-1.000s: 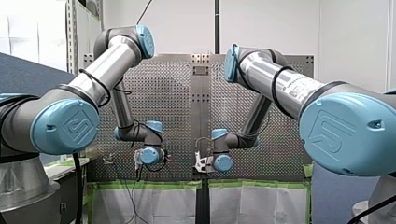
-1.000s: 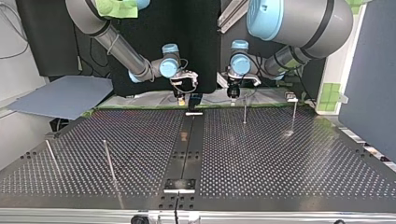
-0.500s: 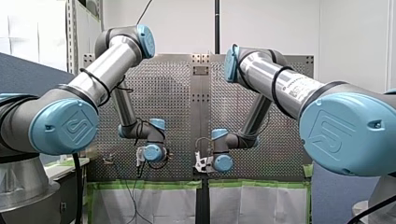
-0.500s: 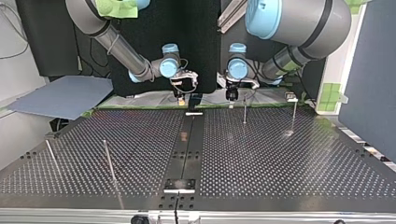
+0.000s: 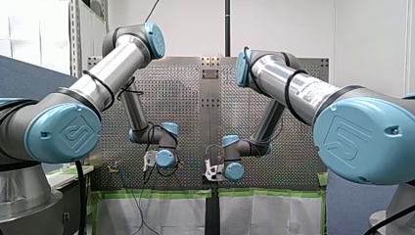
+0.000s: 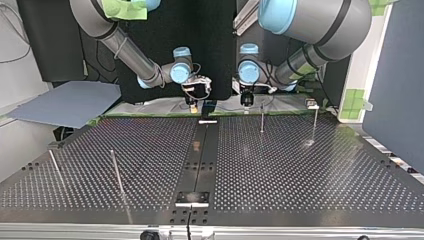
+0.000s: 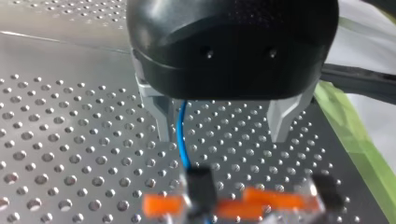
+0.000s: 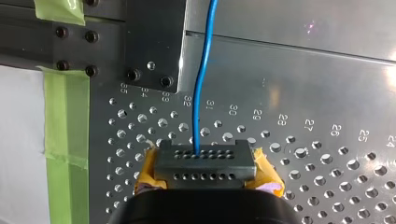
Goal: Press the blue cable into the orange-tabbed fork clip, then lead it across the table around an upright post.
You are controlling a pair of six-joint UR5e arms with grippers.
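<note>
In the left wrist view my left gripper (image 7: 222,128) is open, black with metal fingers (image 7: 161,116). The blue cable (image 7: 183,140) passes between the fingers, close to one of them and apart from both. It runs to the blurred orange-tabbed fork clip (image 7: 233,205) just ahead. In the right wrist view my right gripper (image 8: 204,161), with yellow pads (image 8: 268,175), is shut on a dark block with rows of holes, from which the blue cable (image 8: 201,93) leads straight ahead over the plate. In the top view my left gripper (image 6: 246,102) and my right gripper (image 6: 192,103) hang side by side at the table's far edge.
Thin upright posts stand on the perforated table (image 6: 280,165): one (image 6: 262,119) near my left gripper, one (image 6: 315,122) further to the top view's right, and two (image 6: 116,172) (image 6: 55,167) at its left. Green tape (image 8: 65,121) lines the table's edge.
My left arm has moved toward the table's middle, closer to my right gripper. My right arm has not moved.
</note>
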